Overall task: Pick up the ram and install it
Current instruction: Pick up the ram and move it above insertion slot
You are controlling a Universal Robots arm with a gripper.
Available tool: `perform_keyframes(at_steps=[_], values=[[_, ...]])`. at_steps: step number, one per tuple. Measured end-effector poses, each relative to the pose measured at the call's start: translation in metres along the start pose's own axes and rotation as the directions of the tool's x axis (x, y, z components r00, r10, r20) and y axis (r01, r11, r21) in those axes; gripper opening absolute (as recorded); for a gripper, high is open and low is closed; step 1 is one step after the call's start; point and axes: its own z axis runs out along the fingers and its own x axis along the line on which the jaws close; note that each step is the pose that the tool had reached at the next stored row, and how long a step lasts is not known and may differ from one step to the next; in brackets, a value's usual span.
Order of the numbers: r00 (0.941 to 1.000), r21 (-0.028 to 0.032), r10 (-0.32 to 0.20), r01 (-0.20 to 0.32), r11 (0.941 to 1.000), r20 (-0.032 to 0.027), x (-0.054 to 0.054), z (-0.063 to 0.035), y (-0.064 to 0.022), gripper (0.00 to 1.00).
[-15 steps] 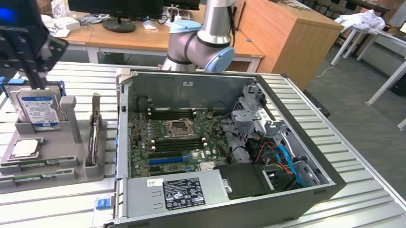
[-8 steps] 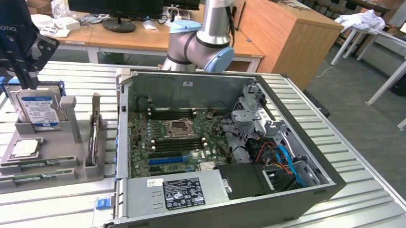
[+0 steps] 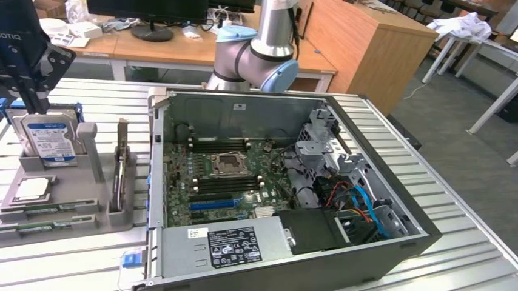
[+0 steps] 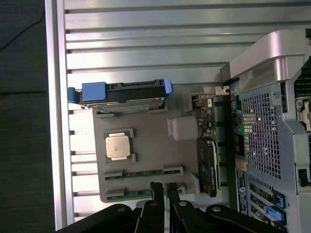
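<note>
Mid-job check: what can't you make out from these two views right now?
Ram, wrist view: part hidden behind the gripper; chips too small to count.
Board slots, exterior view: too small to tell whether the latches are open.
Gripper, exterior view: upper part cut off by the picture's edge.
Hard drive label, exterior view: too small to read.

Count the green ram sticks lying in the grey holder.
2: the inner ram beside the processor chip, the outer ram at the edge of the holder. None looks hidden.

The slatted metal table point(image 3: 73, 262) bears a grey parts holder point(image 3: 81, 203) just beside an open computer case point(image 3: 340, 268).
</note>
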Motion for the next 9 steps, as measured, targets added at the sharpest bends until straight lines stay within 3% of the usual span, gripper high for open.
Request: perform_keyframes(at_steps=[6,9], values=[[1.0,-0.0001,-0.004,0.004,1.0,-0.0001,0.0001,0.0,-0.0001,0.17],[0.9984,-0.0015,-0.057,0.057,0.9984,-0.0027,0.0,0.0008,-0.0002,0.17]])
